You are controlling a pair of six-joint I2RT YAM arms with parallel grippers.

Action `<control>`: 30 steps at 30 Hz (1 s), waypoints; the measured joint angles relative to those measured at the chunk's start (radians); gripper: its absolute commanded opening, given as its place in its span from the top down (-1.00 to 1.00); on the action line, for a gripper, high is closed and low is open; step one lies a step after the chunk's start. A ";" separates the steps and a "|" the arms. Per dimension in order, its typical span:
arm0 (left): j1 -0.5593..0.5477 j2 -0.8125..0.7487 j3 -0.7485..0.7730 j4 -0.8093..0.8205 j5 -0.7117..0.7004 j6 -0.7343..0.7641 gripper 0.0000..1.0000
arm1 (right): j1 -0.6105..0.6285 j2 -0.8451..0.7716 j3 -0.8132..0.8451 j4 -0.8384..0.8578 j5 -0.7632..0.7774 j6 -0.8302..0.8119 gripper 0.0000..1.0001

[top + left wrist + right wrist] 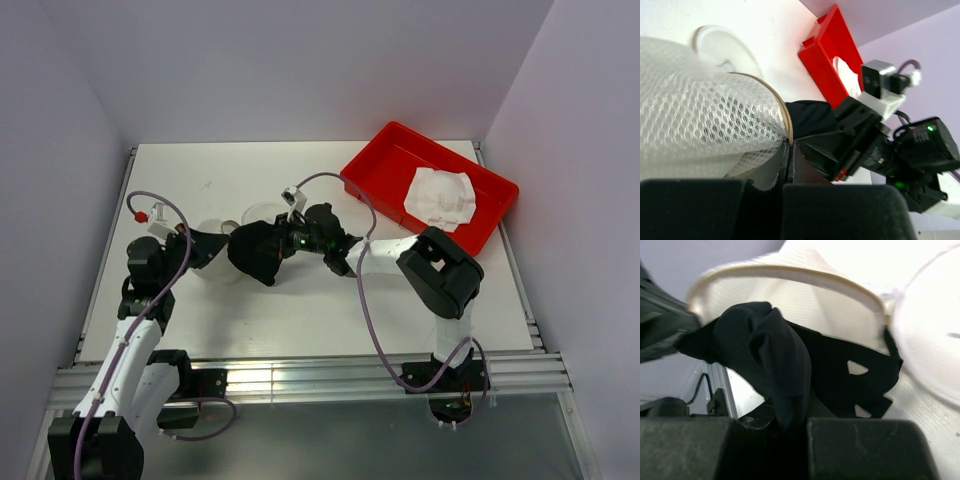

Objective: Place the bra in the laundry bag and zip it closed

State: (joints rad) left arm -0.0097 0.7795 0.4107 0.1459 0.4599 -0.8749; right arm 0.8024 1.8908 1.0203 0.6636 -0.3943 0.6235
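The laundry bag [218, 270], a whitish mesh cylinder, lies left of centre with its tan-edged mouth [790, 276] facing right. My left gripper [205, 250] is shut on that rim [788, 131]. The bag's round end flap [262, 212] lies open behind it. My right gripper [292, 243] is shut on the bra, a black cloth [775, 355] with strap-like cut-outs, and holds it right at the bag's mouth. The cloth [258, 252] hangs partly over the opening. A white cloth lies in the red tray at the back right, away from both grippers.
The red plastic tray [385, 160] stands tilted at the table's back right corner. Purple cables loop over both arms. The right arm's elbow [440, 272] sits between the tray and the near edge. Walls close in on the left, right and back.
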 measured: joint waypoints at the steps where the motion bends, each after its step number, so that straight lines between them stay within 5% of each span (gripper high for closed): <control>1: 0.000 -0.008 0.001 0.000 0.007 0.002 1.00 | 0.000 0.000 0.000 -0.007 0.000 -0.006 1.00; 17: -0.002 0.140 0.176 -0.175 0.146 0.157 1.00 | -0.045 -0.040 0.095 -0.225 0.076 -0.206 1.00; 30: -0.136 0.267 0.267 -0.128 0.244 0.179 0.99 | 0.008 -0.024 0.038 0.004 -0.259 -0.116 1.00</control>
State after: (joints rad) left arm -0.1455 1.0470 0.6777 0.0177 0.7036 -0.6964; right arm 0.8104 1.8671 1.0584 0.6678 -0.6533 0.5076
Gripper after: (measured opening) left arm 0.012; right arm 0.122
